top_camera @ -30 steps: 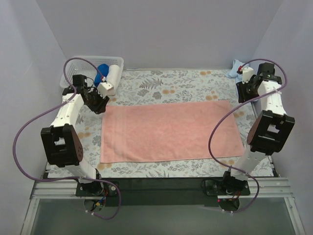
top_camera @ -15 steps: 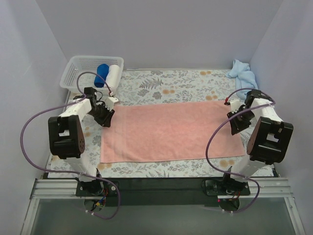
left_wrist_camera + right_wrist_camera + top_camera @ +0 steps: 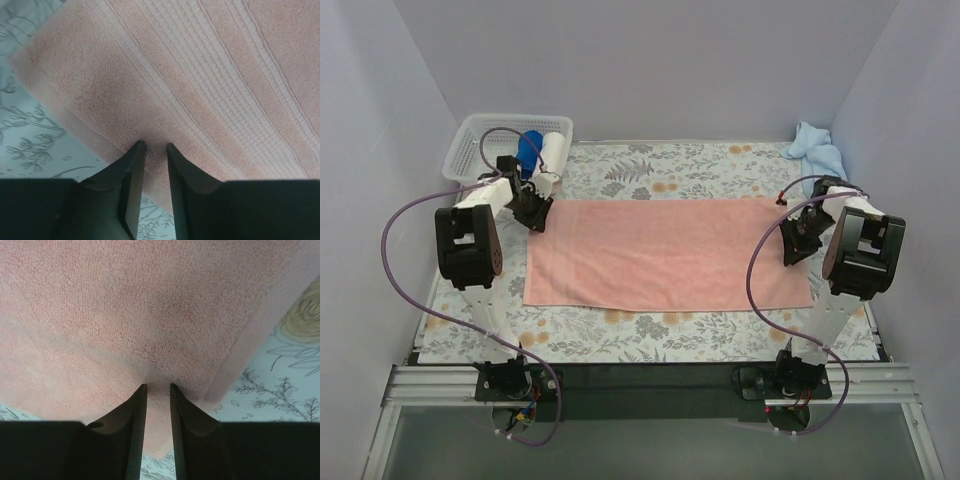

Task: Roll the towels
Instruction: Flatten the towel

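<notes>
The salmon-pink towel (image 3: pixel 670 255) lies spread flat across the floral table cover. My left gripper (image 3: pixel 535 213) sits low at the towel's far left corner. In the left wrist view its jaws (image 3: pixel 155 146) stand narrow over the pink towel (image 3: pixel 215 75). At the towel's right end is my right gripper (image 3: pixel 790 243); its jaws (image 3: pixel 158 386) are likewise slightly apart on the pink towel (image 3: pixel 125 305), with cloth running down between them. The light sky-blue towel (image 3: pixel 817 148) lies crumpled in the far right corner.
A white mesh basket (image 3: pixel 470 140) at the far left holds a dark blue roll (image 3: pixel 528 150) and a white roll (image 3: pixel 554 150). The floral table cover (image 3: pixel 650 175) shows on every side of the towel. Walls close in on the left, back and right.
Both arms came down from raised poses onto the pink towel's two ends and their jaws narrowed over the cloth. The towel has shifted a little toward the back.
</notes>
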Motion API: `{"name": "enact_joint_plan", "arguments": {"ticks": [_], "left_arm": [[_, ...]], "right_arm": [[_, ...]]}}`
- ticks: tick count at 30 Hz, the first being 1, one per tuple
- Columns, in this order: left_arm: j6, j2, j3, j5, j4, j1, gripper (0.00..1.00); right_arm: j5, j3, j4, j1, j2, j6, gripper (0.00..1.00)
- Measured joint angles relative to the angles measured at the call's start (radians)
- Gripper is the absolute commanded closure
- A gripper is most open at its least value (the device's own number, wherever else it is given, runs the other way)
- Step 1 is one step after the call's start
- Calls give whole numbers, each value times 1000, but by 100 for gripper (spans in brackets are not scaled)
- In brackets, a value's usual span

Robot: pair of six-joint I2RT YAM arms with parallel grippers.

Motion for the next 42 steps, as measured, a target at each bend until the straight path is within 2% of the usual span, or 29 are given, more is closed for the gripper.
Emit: {"name": "enact_joint_plan", "arguments": {"ticks": [3, 4, 6, 7, 9, 11, 12, 13, 16, 17, 21, 29, 36, 42], "left_arm": [[6, 41, 69, 17, -11, 13, 68], [16, 42, 77, 25, -22, 18, 62], [52, 30, 77, 49, -58, 24, 57], [72, 15, 76, 63, -88, 27, 54], [119, -37, 64, 92, -152, 34, 53], [176, -131, 33, 117, -212, 35, 52], [205, -192, 12, 127, -240, 35, 52], [232, -257, -16, 134, -261, 35, 52], [301, -451, -135, 146, -306, 34, 57], [318, -501, -177, 146, -322, 33, 59], [355, -582, -322, 145, -355, 31, 63], [352, -581, -537, 102, -311, 0, 69], [319, -544, -582, 3, -192, -4, 75], [314, -529, -641, -100, -103, -8, 79]], "right_arm": [[-19, 46, 18, 6, 25, 33, 69], [-23, 57, 26, 8, 26, 37, 61], [-31, 69, 27, 11, 18, 34, 45], [-38, 69, 24, 12, 3, 30, 20], [-45, 64, 2, 11, -50, -3, 17], [-43, 40, -10, 11, -154, -39, 21], [-39, 24, -16, 11, -215, -57, 27], [-32, 9, -27, 11, -275, -78, 41], [-2, -33, -52, 11, -402, -116, 58], [13, -52, -59, 11, -428, -128, 60], [66, -166, -69, 11, -445, -142, 64], [104, -320, -44, 11, -400, -124, 68], [177, -387, 77, 11, -309, -103, 75], [227, -408, 109, 13, -315, -92, 80]]}}
